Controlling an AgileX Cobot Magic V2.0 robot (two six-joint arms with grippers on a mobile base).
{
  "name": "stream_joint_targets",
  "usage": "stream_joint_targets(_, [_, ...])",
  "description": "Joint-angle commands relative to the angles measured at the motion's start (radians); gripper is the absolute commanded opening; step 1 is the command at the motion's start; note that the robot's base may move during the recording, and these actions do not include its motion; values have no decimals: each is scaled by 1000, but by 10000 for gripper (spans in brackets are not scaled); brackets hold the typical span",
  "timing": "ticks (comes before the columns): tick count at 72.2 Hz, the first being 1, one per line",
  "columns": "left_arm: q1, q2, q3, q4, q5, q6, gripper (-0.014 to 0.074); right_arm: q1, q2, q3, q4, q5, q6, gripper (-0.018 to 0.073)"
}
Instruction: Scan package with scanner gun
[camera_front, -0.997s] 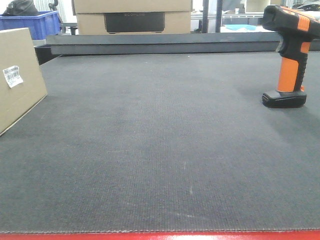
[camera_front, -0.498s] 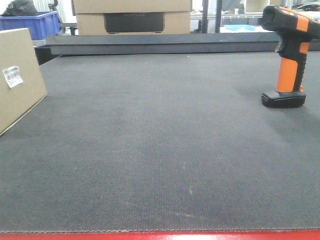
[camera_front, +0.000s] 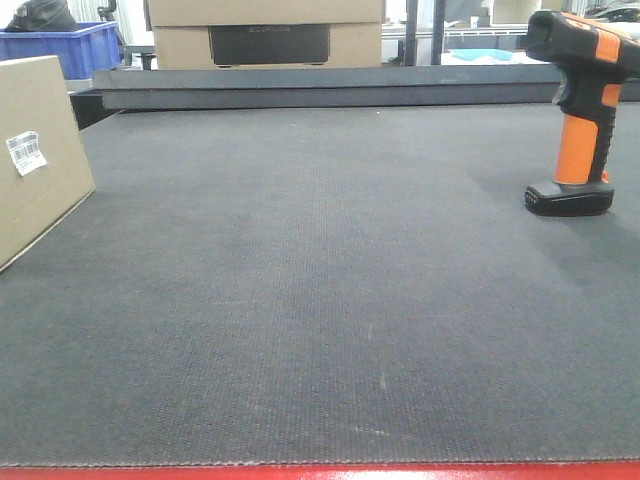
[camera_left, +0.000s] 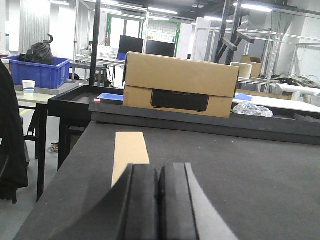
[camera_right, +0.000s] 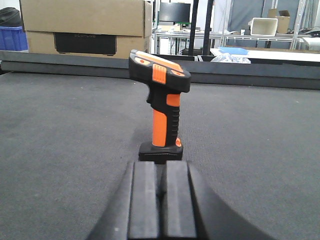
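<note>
Scanner gun (camera_front: 583, 110) stands upright on its black foot at the right side of the dark grey table mat (camera_front: 320, 300), its black head with the orange stripe pointing left. Across the mat, well apart from it, the package (camera_front: 35, 150) stands on edge at the left border, its white barcode label (camera_front: 25, 151) facing the middle of the table. From the right wrist view, the right gripper (camera_right: 155, 200) sits low just in front of the scanner's foot, its fingers pressed together with nothing between them. The left gripper (camera_left: 160, 202) is likewise closed and empty, with the package's thin edge just ahead of it. Behind the table a larger cardboard box (camera_left: 180, 85) with a dark panel rests on a black tray (camera_left: 75, 100).
</note>
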Motion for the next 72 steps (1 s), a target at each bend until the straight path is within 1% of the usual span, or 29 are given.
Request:
stream_joint_targets(1, [0,-7,2,1,-21,-6,-111,0,-4,3,-5,-11,2,-168])
stream_joint_targets(32, [0,-7,2,-1,-16,-6,-111,0,-4,3,-5,-12,2,-168])
stream_joint_targets(37, [11,-15,6,1,-15,-1,-111,0,-4,3,-5,-12,2,-168])
stream_joint_targets(38, [14,-18,6,1,-15,7,-111,0,-4,3,-5,-12,2,-168])
stream_joint_targets(40, [21,-28,16,-6,-15,47,-111,0,-4,3,-5,-12,2,-168])
stream_joint_targets(45, [38,-63,71,-73,-34,184,-111,0,-4,3,-5,-12,2,-168])
stream_joint_targets(47, [50,-79,94,-95,-36,200,-111,0,-4,3,-5,-12,2,-168])
stream_joint_targets(50, [64,-109,130,-118,-38,200,-111,0,-4,3,-5,-12,2,-168])
stream_joint_targets(54, [76,-111,175,-118,-40,200,-111,0,-4,3,-5,-12,2,-168])
stream_joint_targets(58, [78,-111,217,-118,-64,172,-111,0,-4,3,-5,-12,2,-168])
stream_joint_targets(61, [72,-111,241,-118,-72,153,-111,0,-4,3,-5,-12,2,-168])
stream_joint_targets(65, [62,-111,273,-118,-104,151,-111,0,-4,3,-5,-12,2,-168])
stream_joint_targets(69, [47,-111,273,-118,-132,151,-111,0,-4,3,-5,-12,2,-168])
stream_joint_targets(72, [37,-111,273,-118,-91,151,-111,0,-4,3,-5,-12,2,-168])
